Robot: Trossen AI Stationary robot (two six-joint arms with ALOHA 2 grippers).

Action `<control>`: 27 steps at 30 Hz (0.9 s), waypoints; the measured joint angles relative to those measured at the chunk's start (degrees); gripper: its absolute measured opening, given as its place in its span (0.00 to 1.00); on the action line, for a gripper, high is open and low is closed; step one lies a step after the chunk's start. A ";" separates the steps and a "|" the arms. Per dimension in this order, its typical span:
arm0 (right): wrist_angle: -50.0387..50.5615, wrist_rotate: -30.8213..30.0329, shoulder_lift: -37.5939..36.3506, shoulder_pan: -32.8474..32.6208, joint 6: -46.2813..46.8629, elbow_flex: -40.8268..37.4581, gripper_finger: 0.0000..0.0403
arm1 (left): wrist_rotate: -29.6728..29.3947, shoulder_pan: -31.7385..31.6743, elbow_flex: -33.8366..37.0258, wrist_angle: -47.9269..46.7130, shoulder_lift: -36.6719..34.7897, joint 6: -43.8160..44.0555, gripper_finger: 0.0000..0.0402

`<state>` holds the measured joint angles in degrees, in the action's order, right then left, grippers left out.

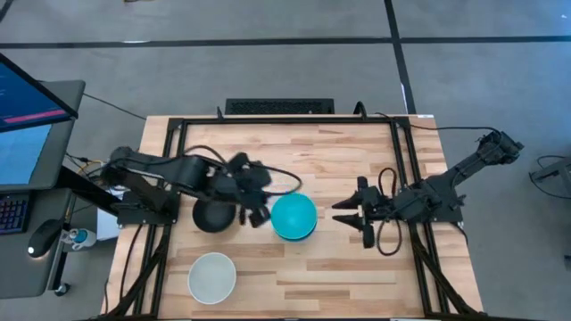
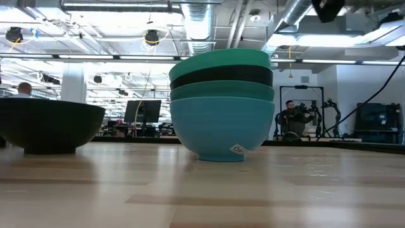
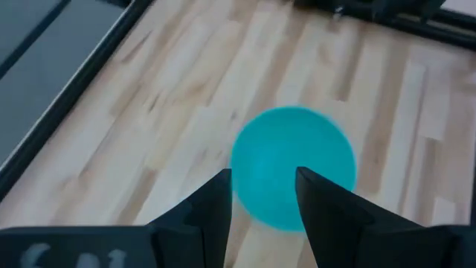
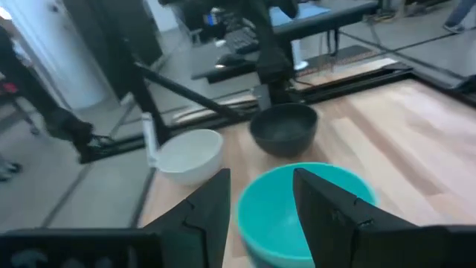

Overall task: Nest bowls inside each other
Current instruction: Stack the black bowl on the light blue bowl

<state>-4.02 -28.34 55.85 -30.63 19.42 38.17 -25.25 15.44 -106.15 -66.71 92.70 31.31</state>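
A stack of nested bowls point(image 1: 293, 217) stands by its foot on the middle of the table; in the low view the stack point(image 2: 221, 104) shows a blue bowl at the bottom, then teal, black and teal-green rims. A single black bowl point(image 1: 212, 216) point(image 2: 47, 123) sits to its left, and a white bowl point(image 1: 212, 276) sits near the front edge. My left gripper point(image 1: 260, 212) point(image 3: 264, 175) is open and empty, raised between the black bowl and the stack. My right gripper point(image 1: 343, 213) point(image 4: 262, 175) is open and empty, just right of the stack point(image 4: 305, 201).
A black metal frame point(image 1: 178, 125) runs round the wooden table top. A cable loop point(image 1: 389, 234) hangs by the right arm. A monitor and keyboard point(image 1: 22, 125) stand off the table's left side. Bare wood lies at the front right point(image 1: 348, 276) and far middle.
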 joint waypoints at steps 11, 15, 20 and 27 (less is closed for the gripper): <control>-3.65 5.86 8.35 5.71 -5.63 4.29 0.42 | 0.96 0.15 24.88 2.34 -16.45 13.56 0.35; -1.93 5.97 12.50 7.03 -11.65 8.71 0.42 | 5.43 0.38 36.82 9.60 -22.76 18.98 0.35; -0.68 5.95 16.58 9.82 -12.39 11.95 0.42 | 6.92 1.41 46.26 12.29 -29.22 24.74 0.35; -2.64 5.97 18.99 12.56 -12.41 14.89 0.42 | 11.30 1.90 53.26 11.70 -33.82 28.23 0.35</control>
<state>-6.67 -22.37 74.84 -18.07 7.01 53.06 -13.94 17.34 -52.88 -55.02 58.88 59.53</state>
